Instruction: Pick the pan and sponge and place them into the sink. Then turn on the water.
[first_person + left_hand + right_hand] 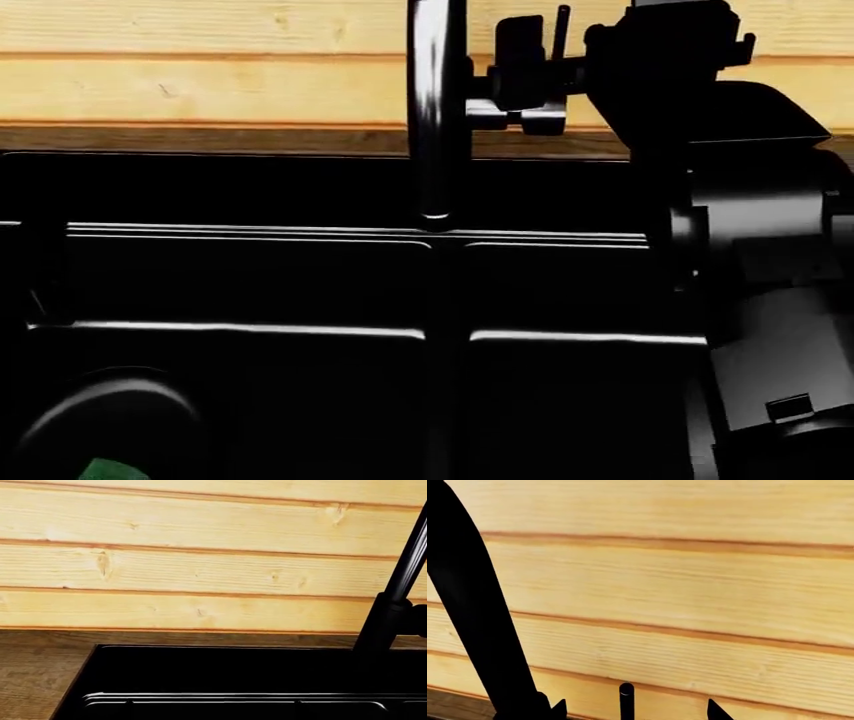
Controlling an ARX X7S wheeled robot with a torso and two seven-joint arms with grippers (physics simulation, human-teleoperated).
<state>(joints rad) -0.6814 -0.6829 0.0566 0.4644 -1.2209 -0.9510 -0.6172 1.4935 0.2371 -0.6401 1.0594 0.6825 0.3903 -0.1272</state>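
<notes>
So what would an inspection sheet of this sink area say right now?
Surface: wooden counter around a black double sink.
Job's things: the tall faucet stands over the divider, and no water falls from it. A green scrap at the head view's lower edge is probably the sponge. The round dark shape beside it may be the pan, but it is too dark to tell.
Clutter: nothing seen.
Grippers: the right pincer is open beside the faucet, with a thin dark rod between its tips. The left pincer is open, its dark tips faint against the black sink.
Cables: nothing seen.
Surroundings: pale plank wall behind the sink.
</notes>
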